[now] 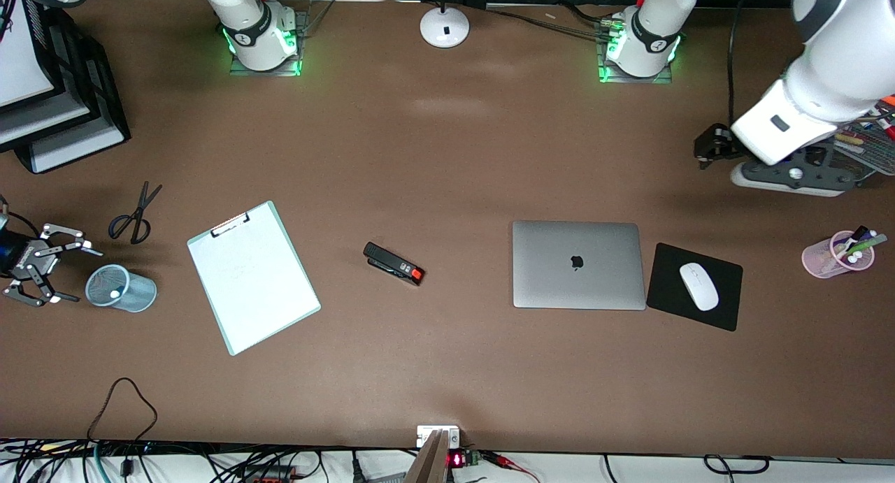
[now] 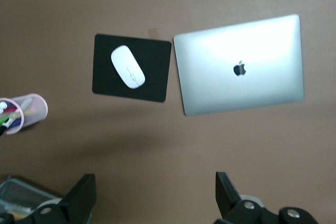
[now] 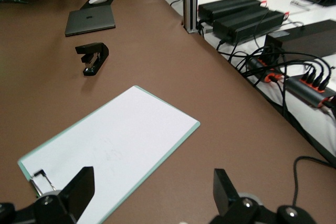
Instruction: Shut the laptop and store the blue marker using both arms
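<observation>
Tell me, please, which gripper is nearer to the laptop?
Left. The left gripper hangs toward the laptop's end of the table; the right gripper sits at the other end, beside the mesh cup.

You have a brown table (image 1: pixel 447 154); a white lamp base (image 1: pixel 445 27) at its robot edge; stacked black trays (image 1: pixel 49 91) at the right arm's end; cables (image 1: pixel 175 462) along the camera edge.

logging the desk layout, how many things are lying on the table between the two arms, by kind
laptop: 1, lid shut
mouse pad with mouse: 2
stapler: 1
clipboard: 1
scissors: 1
pen cups, blue mesh cup and pink cup: 2
total: 8
</observation>
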Available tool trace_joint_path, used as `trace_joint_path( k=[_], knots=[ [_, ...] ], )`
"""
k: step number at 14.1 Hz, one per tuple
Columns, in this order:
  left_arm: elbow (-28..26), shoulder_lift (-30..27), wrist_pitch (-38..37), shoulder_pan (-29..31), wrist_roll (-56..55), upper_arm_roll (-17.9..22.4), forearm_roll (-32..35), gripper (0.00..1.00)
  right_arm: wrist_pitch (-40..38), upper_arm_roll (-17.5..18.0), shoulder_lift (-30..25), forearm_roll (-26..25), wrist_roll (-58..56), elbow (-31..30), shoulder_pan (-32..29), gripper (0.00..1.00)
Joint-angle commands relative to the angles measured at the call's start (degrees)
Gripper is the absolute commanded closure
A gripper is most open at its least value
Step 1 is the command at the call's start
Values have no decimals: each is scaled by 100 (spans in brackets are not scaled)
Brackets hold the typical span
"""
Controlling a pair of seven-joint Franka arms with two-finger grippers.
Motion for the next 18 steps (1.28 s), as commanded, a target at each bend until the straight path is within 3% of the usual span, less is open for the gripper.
trace_joint_path(
  k=[1,5,8,9,14,18],
  knots=[
    [-849,-642,776,-168,969,609,-638,0,208,-27,-353,-422,940,80,383,0],
    [-703,-671,472,-194,945,838,-675,0,701,-27,-791,-1369,2309,221,998,0],
    [-53,-556,-782,-291,919,847,-579,0,693,-10,-1275,-2432,3758,221,1490,0],
    [-17,-574,-882,-300,928,830,-552,0,684,8,-1416,-2705,4164,221,1614,0],
    [63,-425,-602,-353,761,821,-569,0,518,8,-1750,-3909,5948,195,2335,0],
    [590,-213,-619,-370,743,847,-298,0,-202,17,-2111,-4851,7609,195,2889,0]
  ],
)
